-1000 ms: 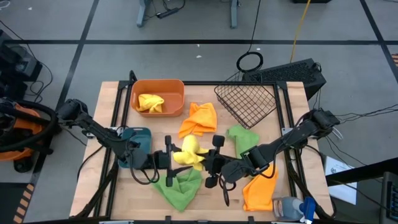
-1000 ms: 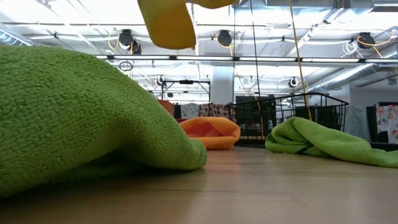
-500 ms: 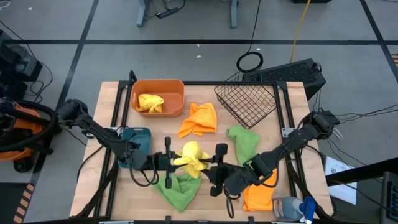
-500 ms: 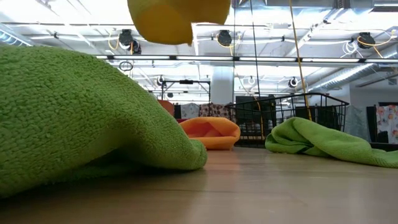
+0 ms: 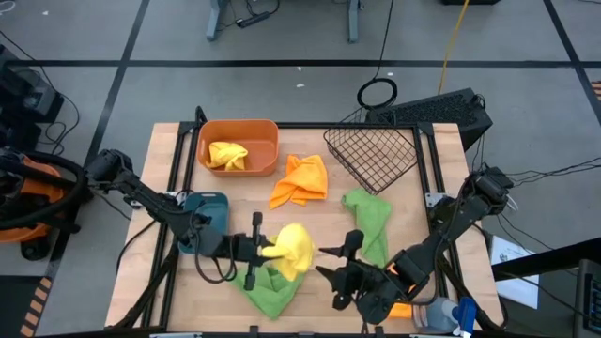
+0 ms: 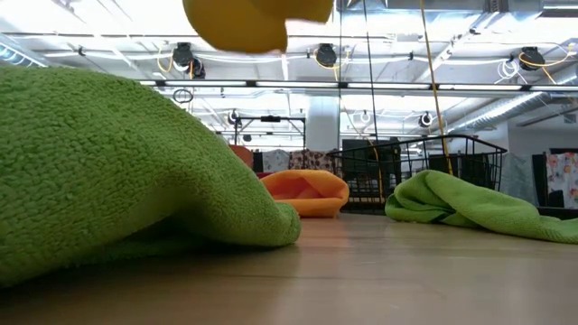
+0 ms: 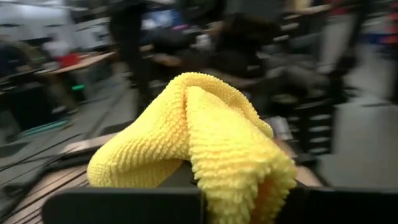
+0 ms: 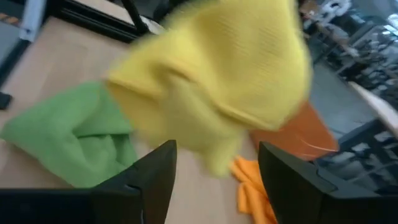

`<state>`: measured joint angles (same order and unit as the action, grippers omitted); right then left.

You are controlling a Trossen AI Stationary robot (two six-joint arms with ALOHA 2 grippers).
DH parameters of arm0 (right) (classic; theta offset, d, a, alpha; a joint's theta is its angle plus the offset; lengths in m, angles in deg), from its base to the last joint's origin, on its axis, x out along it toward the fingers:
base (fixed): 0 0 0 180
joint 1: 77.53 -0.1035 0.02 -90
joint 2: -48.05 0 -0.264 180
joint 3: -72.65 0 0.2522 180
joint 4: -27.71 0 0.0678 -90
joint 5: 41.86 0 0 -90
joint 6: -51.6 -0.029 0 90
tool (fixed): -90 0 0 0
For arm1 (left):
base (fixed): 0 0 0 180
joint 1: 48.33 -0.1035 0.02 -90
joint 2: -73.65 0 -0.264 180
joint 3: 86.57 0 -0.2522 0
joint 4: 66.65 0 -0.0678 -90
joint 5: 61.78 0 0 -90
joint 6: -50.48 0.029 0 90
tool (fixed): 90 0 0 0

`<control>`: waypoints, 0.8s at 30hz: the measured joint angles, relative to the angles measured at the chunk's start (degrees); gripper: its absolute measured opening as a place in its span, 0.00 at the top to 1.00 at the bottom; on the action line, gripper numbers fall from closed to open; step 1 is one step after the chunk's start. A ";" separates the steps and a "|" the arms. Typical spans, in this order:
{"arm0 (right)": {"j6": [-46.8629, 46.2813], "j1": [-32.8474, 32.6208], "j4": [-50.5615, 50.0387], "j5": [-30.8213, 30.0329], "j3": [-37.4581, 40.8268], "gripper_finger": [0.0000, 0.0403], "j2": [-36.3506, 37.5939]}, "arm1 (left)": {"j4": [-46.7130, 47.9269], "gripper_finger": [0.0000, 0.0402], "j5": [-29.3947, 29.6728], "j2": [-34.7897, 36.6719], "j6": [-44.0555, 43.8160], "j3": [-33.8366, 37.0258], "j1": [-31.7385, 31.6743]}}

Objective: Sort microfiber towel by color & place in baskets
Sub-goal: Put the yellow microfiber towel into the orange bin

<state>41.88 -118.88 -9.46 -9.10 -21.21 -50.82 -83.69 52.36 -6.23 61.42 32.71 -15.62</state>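
A yellow towel (image 5: 293,248) hangs bunched above a green towel (image 5: 268,287) at the table's near middle, with my left gripper (image 5: 266,250) shut on it. My right gripper (image 5: 329,263) stands open just to the towel's right, apart from it; the right wrist view shows its fingers (image 8: 149,180) spread before the blurred towel (image 8: 217,81). The orange tub (image 5: 268,141) at the far left holds another yellow towel (image 5: 227,155). The wire basket (image 5: 371,155) is at the far right, and the teal tub (image 5: 208,214) lies by my left arm. My left gripper pinches the yellow towel's bunched near end (image 7: 205,180) between its two fingers. The fingers come level from the table's left. The towel bulges out beyond the fingertips in several folds and hangs clear of the green towel (image 6: 117,162) beneath it.
An orange towel (image 5: 302,178) lies at the table's middle and a second green towel (image 5: 368,216) to its right. Another orange towel (image 5: 402,308) shows under my right arm, beside a blue-capped spray bottle (image 5: 441,314) at the near right corner.
My left gripper has shut on the yellow towel. My right gripper has opened, let the towel go and drawn back toward the table's near right. The towel, earlier stretched between both grippers, now hangs bunched from the left one alone.
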 joint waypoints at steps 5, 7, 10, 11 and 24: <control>-0.13 0.38 -0.57 -6.38 0.00 0.48 0.00 | 0.01 0.93 -10.38 0.00 2.42 0.00 0.04; -0.15 0.86 0.71 -6.23 0.00 0.48 0.00 | 0.04 0.93 -11.51 0.00 3.44 0.00 0.03; -0.17 1.87 2.66 -3.83 0.00 0.48 -0.35 | 0.04 0.94 -16.23 0.00 4.56 0.00 -0.07; -0.19 2.28 2.92 -3.30 0.00 0.48 -0.73 | -0.08 0.94 -18.22 0.00 4.68 0.00 -0.04; 4.86 8.35 10.17 9.26 0.02 0.67 -7.65 | -0.45 0.90 -4.38 0.02 4.61 0.00 -0.06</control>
<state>46.75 -110.53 0.70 0.16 -21.19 -58.47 -84.15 47.99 -6.21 66.03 32.71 -15.68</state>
